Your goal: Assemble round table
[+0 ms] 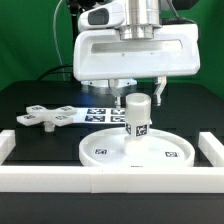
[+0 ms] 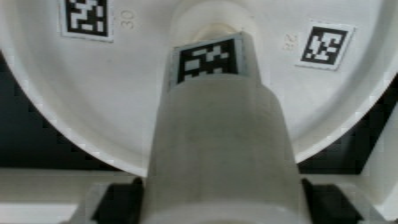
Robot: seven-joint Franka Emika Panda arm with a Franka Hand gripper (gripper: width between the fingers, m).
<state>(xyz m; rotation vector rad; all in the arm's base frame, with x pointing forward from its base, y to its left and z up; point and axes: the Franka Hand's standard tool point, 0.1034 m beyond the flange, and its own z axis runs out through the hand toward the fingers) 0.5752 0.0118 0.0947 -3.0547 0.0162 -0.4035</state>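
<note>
Now, claw (image 1: 139, 93): closed on post (image 1: 137, 118), pads apparently touching its sides
post: upright at disc (image 1: 100, 150) centre
cross (image 1: 45, 117): raised on its short stem on table (image 1: 30, 95), to the exterior view's left of disc

White rails (image 1: 110, 183) along front + sides; marker board (image 1: 98, 110) on blk table (image 1: 30, 95).

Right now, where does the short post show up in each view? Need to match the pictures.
Exterior view: the post stands upright at the centre of the disc, near the picture's middle.
Wrist view: the post fills the middle of the picture, seen along its length, with its tagged end toward the disc.
Shared landmark: the white disc, which lies under the post in both views.
</note>
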